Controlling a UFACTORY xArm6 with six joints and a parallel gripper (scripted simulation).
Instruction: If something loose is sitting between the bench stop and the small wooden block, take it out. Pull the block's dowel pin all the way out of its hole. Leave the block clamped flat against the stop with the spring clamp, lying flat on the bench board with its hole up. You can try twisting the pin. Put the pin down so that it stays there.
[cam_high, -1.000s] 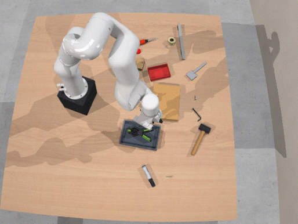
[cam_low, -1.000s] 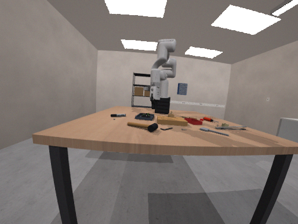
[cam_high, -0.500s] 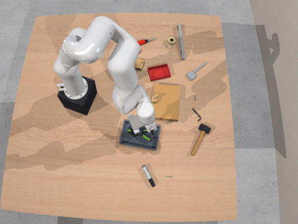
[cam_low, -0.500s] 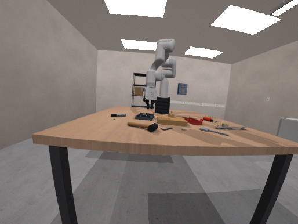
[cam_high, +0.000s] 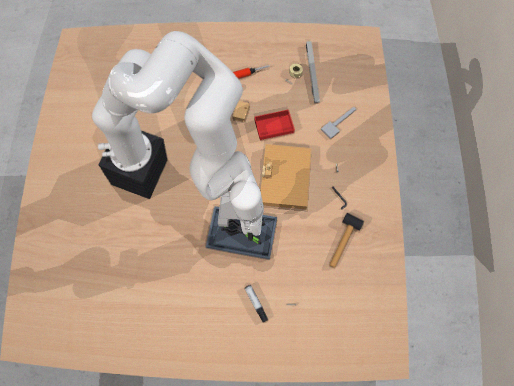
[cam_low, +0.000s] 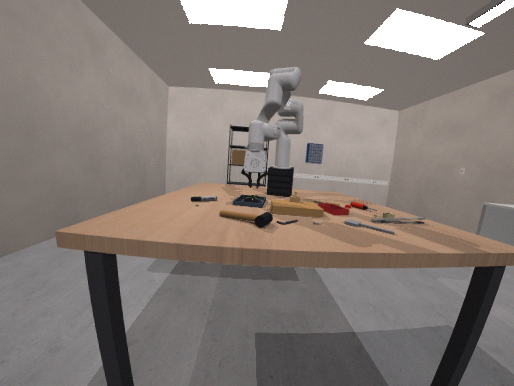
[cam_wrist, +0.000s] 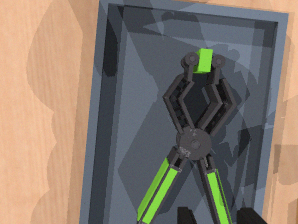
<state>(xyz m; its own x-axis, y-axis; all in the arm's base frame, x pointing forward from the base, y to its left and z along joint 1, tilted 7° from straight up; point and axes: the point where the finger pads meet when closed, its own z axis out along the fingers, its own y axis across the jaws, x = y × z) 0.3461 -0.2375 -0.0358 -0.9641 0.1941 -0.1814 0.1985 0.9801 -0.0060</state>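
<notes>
My gripper (cam_wrist: 217, 216) hovers over a dark grey tray (cam_wrist: 185, 115), above the handles of a spring clamp (cam_wrist: 197, 135) with black jaws and green grips that lies flat in it. The fingers stand partly apart with nothing between them. In the overhead view the gripper (cam_high: 252, 234) is over the same tray (cam_high: 241, 233), just left of and in front of the bench board (cam_high: 285, 176). The small wooden block (cam_high: 267, 171) sits at the board's left edge; its pin is too small to make out. From the side the gripper (cam_low: 253, 182) hangs a little above the tray (cam_low: 249, 201).
A red tray (cam_high: 274, 124) and a loose wood block (cam_high: 241, 110) lie behind the board. A hammer (cam_high: 346, 239) and hex key (cam_high: 340, 196) lie to its right. A marker (cam_high: 256, 302) lies near the front. A screwdriver (cam_high: 248, 71), brass nut (cam_high: 296, 69) and grey bar (cam_high: 312, 71) lie at the back.
</notes>
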